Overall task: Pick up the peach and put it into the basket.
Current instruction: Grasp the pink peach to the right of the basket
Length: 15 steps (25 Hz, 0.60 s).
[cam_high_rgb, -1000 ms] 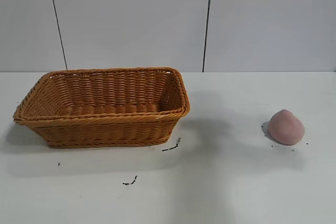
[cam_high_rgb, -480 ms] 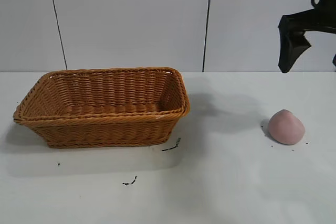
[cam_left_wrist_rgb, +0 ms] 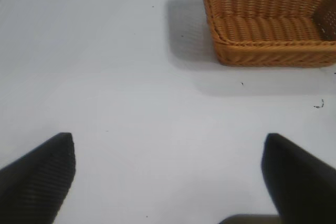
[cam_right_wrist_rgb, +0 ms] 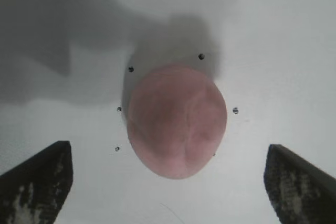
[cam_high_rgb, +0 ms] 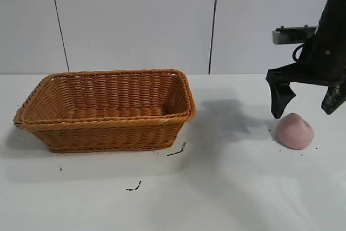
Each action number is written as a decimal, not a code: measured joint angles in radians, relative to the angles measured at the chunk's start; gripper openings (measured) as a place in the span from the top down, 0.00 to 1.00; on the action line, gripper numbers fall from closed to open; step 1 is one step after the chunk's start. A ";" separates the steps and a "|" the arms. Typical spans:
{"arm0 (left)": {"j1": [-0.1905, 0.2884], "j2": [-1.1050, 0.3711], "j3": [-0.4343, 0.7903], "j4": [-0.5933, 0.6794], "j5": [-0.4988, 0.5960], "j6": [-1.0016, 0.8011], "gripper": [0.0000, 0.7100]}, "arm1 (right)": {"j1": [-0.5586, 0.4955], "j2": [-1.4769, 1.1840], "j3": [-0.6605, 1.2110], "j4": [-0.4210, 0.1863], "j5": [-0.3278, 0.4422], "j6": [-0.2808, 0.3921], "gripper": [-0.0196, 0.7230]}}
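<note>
My right gripper (cam_high_rgb: pixel 306 101) hangs just above the peach (cam_high_rgb: pixel 295 131), fingers spread wide and holding nothing. In the exterior view one dark fingertip (cam_high_rgb: pixel 280 101) points down just beside the peach on the basket's side, and the other sits at the frame's right edge, so the fruit lies below the gap between them. I am not touching it; both tips end a little above the tabletop (cam_high_rgb: pixel 232 187).

From my right wrist view the peach (cam_right_wrist_rgb: pixel 177 119) fills the middle of the space between my two fingers (cam_right_wrist_rgb: pixel 39 182), well clear of each. It is a dusty-pink rounded lump with a faint crease down its surface, resting directly on the white tabletop (cam_right_wrist_rgb: pixel 283 51). A few small dark specks (cam_right_wrist_rgb: pixel 130 69) ring it, and my arm's shadow falls across the surface beyond it.

The basket (cam_high_rgb: pixel 105 109) stands well apart from the peach, toward the left arm's side of the tabletop. It is a rectangular orange-brown wicker basket with flaring sides and a braided rim, and I see nothing inside it. Near its front corner lie two small black scuff marks (cam_high_rgb: pixel 177 151).

My left gripper (cam_left_wrist_rgb: pixel 168 182) shows only in its own wrist view, fingers wide apart and empty, over bare tabletop with the basket (cam_left_wrist_rgb: pixel 270 24) farther off.
</note>
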 joint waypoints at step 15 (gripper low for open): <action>0.000 0.000 0.000 0.000 0.000 0.000 0.02 | 0.000 0.043 -0.004 -0.003 -0.010 0.006 0.75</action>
